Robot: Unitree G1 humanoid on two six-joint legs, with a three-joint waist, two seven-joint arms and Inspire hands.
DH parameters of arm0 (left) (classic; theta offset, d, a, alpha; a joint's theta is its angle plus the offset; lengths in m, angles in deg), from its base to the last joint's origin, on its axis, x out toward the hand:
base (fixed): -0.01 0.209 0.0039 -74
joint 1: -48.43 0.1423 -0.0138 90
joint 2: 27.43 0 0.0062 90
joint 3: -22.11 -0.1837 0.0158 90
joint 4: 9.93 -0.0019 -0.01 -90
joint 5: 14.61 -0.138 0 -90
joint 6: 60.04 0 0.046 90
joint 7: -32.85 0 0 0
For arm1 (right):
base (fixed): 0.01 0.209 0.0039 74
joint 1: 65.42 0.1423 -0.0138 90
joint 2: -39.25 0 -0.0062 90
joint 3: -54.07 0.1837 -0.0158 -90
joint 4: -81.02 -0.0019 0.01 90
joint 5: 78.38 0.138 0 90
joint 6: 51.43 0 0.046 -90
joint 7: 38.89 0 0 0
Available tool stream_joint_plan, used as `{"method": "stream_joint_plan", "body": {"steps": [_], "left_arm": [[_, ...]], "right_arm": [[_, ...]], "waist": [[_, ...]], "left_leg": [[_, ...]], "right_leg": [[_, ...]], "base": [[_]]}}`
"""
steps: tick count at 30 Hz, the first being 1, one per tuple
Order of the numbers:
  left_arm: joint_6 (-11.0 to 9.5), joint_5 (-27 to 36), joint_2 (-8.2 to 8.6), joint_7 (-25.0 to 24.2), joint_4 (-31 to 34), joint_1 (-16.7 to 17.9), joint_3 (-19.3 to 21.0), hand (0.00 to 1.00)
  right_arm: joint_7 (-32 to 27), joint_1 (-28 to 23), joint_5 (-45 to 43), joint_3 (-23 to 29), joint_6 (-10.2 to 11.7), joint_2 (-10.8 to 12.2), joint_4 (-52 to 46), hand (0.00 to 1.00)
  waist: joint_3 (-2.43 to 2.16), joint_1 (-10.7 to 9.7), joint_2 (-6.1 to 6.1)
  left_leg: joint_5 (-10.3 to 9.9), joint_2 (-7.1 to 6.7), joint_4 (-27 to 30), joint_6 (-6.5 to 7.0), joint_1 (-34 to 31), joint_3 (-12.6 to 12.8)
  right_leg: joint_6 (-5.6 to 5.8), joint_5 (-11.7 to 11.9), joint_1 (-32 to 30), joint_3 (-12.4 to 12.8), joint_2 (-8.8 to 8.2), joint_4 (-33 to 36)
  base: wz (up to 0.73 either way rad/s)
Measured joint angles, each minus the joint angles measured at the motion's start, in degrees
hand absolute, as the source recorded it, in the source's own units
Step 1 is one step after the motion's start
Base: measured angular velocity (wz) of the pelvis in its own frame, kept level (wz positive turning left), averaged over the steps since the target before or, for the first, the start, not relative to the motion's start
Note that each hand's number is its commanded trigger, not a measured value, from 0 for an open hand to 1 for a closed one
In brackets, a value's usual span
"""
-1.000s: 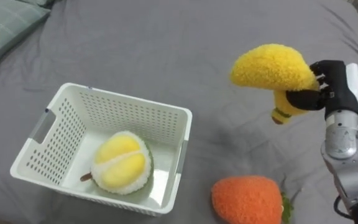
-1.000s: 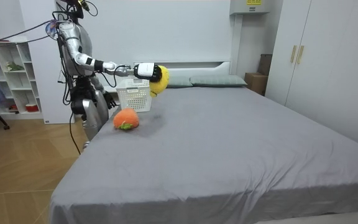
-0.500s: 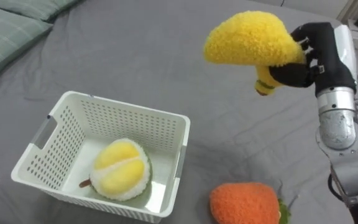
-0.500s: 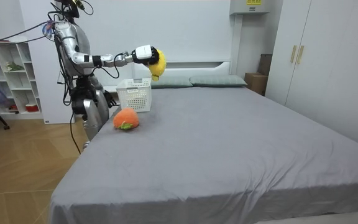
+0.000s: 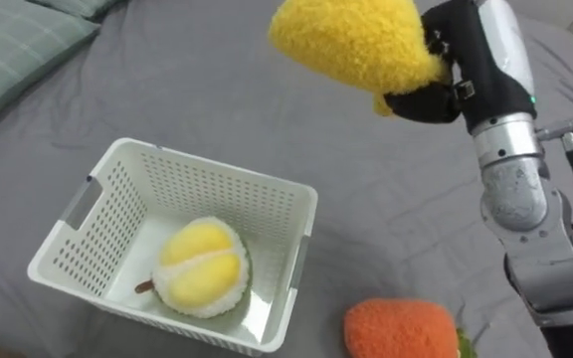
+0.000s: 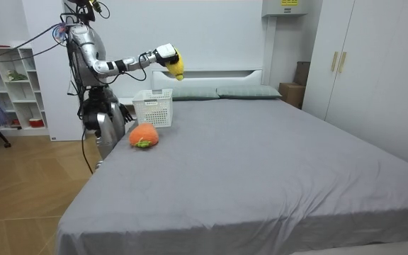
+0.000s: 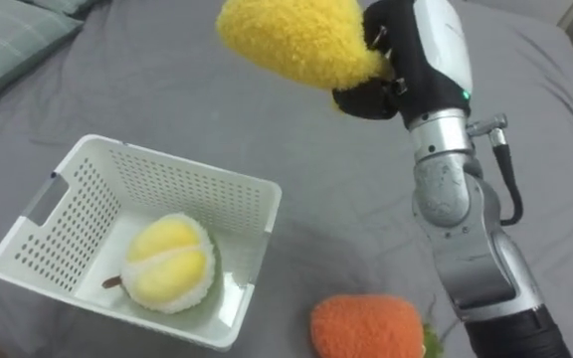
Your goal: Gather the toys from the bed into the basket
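Yellow plush (image 5: 351, 45) clutched in right hand (image 5: 461, 75) | durian plush (image 5: 202, 268) in basket (image 5: 217, 194) (room view: robot beside bed (image 6: 261, 156))

A white wardrobe (image 6: 363, 67) takes up the room view's right side. Just beside it, toward the room view's left, stands a brown box (image 6: 293, 91), and further that way lie grey-green pillows (image 6: 249, 92). Well apart from the wardrobe, a white shelf unit (image 6: 7, 88) stands on the wooden floor (image 6: 20, 205).

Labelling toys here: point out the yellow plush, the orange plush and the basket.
yellow plush (image 5: 351, 45), left eye view, fuzzy body.
orange plush (image 5: 398, 328), left eye view, top.
basket (image 5: 217, 165), left eye view, far rim.
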Motion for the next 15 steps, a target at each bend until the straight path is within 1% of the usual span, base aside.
{"method": "stream_joint_plan", "body": {"steps": [2,3,6,8,9,11,13,15], "left_arm": [[0.4,0.0,0.2,0.0,0.0,0.0,0.0,0.0],[0.6,0.0,0.21,0.0,0.0,0.0,-0.1,0.0],[0.9,-0.1,0.15,0.0,0.0,-0.1,-0.4,0.0],[1.2,-1.1,0.15,-0.3,0.0,-0.3,-0.6,0.0],[1.3,-2.2,0.15,-0.5,0.0,-0.7,-0.5,0.0],[1.5,-3.6,0.13,-0.8,0.1,-1.1,-0.4,0.0],[2.0,-4.6,0.11,-1.3,0.1,-1.5,-0.1,0.0],[2.0,-5.1,0.14,-1.4,0.1,-1.8,-0.1,0.0]], "right_arm": [[1.0,0.3,-0.2,-0.8,-0.1,1.2,0.0,1.0],[1.7,0.9,-0.2,-1.8,-0.6,1.7,0.0,1.0],[3.0,2.8,-0.3,-4.7,-1.5,2.9,0.1,1.0],[3.7,3.7,-0.6,-6.8,-1.8,3.3,0.0,1.0],[4.5,3.7,-0.8,-7.6,-1.8,3.5,0.0,1.0],[5.7,3.7,-1.6,-8.7,-2.4,3.8,-0.1,1.0],[7.0,3.7,-2.6,-9.1,-2.7,4.9,-0.1,1.0],[7.7,3.7,-4.1,-9.8,-3.0,6.3,-0.1,1.0]], "waist": [[0.0,0.7,0.0],[0.02,1.2,0.03],[0.02,1.6,0.01],[0.01,1.9,0.0],[-0.02,2.8,-0.06],[-0.02,3.6,-0.09],[-0.02,4.3,-0.09],[-0.02,5.1,-0.09]], "left_leg": [[0.0,0.0,0.0,0.0,0.1,-0.1],[0.0,-0.01,0.1,0.0,0.1,-0.1],[0.0,0.0,0.1,-0.02,0.0,-0.3],[0.0,0.0,0.1,-0.02,0.0,-0.3],[0.0,0.01,0.1,-0.02,0.0,-0.3],[0.0,-0.01,0.1,-0.02,0.0,-0.3],[0.0,-0.03,0.1,-0.01,0.0,-0.3],[0.0,-0.03,0.1,-0.01,0.0,-0.3]], "right_leg": [[0.0,0.0,0.1,0.0,0.01,0.0],[0.0,0.0,0.1,0.0,0.01,0.1],[0.0,0.0,0.1,-0.2,-0.01,0.1],[0.0,0.0,0.1,-0.1,0.01,0.1],[0.0,0.0,0.1,-0.1,0.01,0.1],[0.0,0.0,0.1,-0.1,0.0,0.1],[0.0,0.0,0.1,0.0,-0.01,0.1],[0.0,0.0,0.1,-0.1,-0.01,0.1]], "base": [[0.02],[0.0],[0.02],[0.0],[0.0],[0.0],[0.0],[0.0]]}}
